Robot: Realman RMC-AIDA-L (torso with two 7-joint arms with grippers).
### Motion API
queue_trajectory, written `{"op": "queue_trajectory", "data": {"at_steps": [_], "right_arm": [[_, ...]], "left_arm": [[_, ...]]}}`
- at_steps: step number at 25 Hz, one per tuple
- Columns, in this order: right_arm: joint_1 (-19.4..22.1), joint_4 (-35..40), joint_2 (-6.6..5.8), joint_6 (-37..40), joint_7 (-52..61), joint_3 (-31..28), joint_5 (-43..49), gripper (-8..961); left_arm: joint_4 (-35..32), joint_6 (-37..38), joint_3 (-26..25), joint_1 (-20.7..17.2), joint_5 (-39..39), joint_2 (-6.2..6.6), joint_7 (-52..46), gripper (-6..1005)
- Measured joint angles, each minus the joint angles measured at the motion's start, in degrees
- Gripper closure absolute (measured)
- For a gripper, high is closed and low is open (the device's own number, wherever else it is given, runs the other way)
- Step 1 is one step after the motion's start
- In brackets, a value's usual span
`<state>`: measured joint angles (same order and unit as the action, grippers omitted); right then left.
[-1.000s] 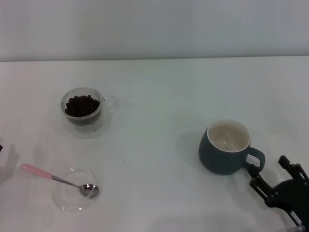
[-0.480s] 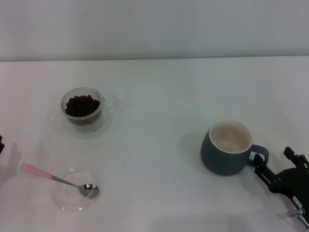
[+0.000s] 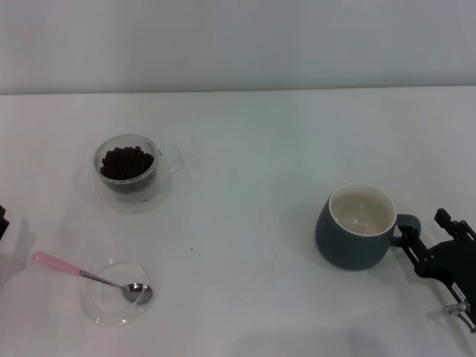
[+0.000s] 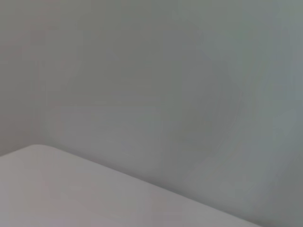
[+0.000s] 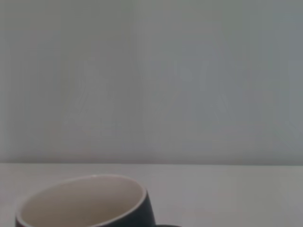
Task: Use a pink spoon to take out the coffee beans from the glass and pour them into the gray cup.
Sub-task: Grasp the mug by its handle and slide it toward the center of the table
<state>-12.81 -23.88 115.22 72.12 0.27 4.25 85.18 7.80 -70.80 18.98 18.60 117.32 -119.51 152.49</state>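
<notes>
The pink spoon (image 3: 82,274) lies at the front left, its metal bowl resting in a flat clear saucer (image 3: 100,309). The glass (image 3: 149,178) with coffee beans (image 3: 126,162) stands behind it at the left. The gray cup (image 3: 357,236) stands at the right, its handle pointing right; its rim also shows in the right wrist view (image 5: 80,201). My right gripper (image 3: 422,229) is at the cup's handle, fingers apart, one fingertip (image 3: 405,239) at the handle. Only a dark sliver of my left gripper (image 3: 2,221) shows at the left edge.
The white table (image 3: 245,149) reaches back to a pale wall. A second clear saucer (image 3: 167,195) lies under the glass. The left wrist view shows only the table edge (image 4: 71,189) and the wall.
My right gripper has moved right and away from the front edge. The gray cup has slid a little to the right and its handle has turned from front-right to right.
</notes>
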Motion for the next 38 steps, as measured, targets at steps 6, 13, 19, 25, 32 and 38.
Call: {"op": "queue_trajectory", "data": {"at_steps": [6,13,19,25,32,38], "right_arm": [[-0.42,-0.31,0.05,0.20,0.00,0.05,0.08,299],[-1.37,-0.42,0.10,-0.06,0.00,-0.36,4.94,552],[-2.62,-0.68,0.21,-0.10,0.00,0.00,7.18,621],[-3.23,-0.65,0.26,-0.14,0.00,-0.36,13.90,619],[-4.21,-1.28,0.34,-0.41,0.00,-0.39,19.83,617],[-5.16,-1.46,0.46,-1.52,0.00,-0.44,21.58,615]], "left_arm": [[0.03,0.03,0.00,0.03,0.01,-0.03,0.00,124],[0.01,0.06,0.00,0.03,-0.08,-0.03,0.00,125],[0.01,0.01,0.00,0.03,-0.08,-0.02,0.00,124],[0.02,-0.07,0.00,0.03,-0.08,-0.02,0.00,123],[0.01,-0.12,0.00,0.12,-0.08,-0.03,0.00,124],[0.02,-0.16,0.00,0.12,-0.16,0.02,0.00,124]]}}
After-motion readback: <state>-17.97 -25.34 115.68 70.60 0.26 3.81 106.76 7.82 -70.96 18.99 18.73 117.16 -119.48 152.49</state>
